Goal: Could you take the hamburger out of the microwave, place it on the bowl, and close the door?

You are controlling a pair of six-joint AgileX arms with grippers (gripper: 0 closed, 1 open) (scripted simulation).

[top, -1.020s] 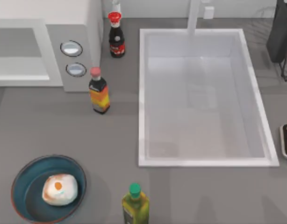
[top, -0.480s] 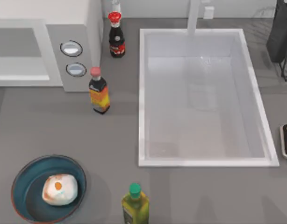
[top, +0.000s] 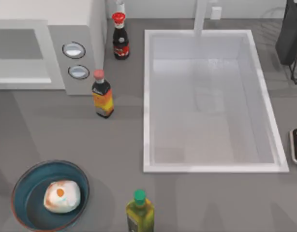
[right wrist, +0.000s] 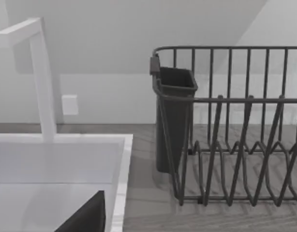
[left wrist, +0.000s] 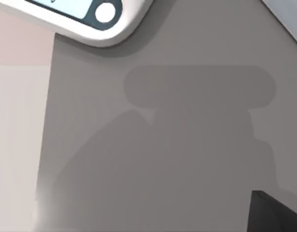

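Hamburger in bowl – near left front edge | microwave door open | hands: cannot tell

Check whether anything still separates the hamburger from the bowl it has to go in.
Nothing visible does: the hamburger already lies inside the bowl, at the table's front left, and the microwave door looks open.

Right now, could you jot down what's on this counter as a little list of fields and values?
hamburger: lying in the bowl
bowl: teal, near left corner of the counter
microwave: far left, door looks open
sink: white basin, right of centre
bottles: red-capped bottle and orange-labelled bottle between microwave and sink; green-capped bottle at near edge
dish rack: dark wire, beside the sink
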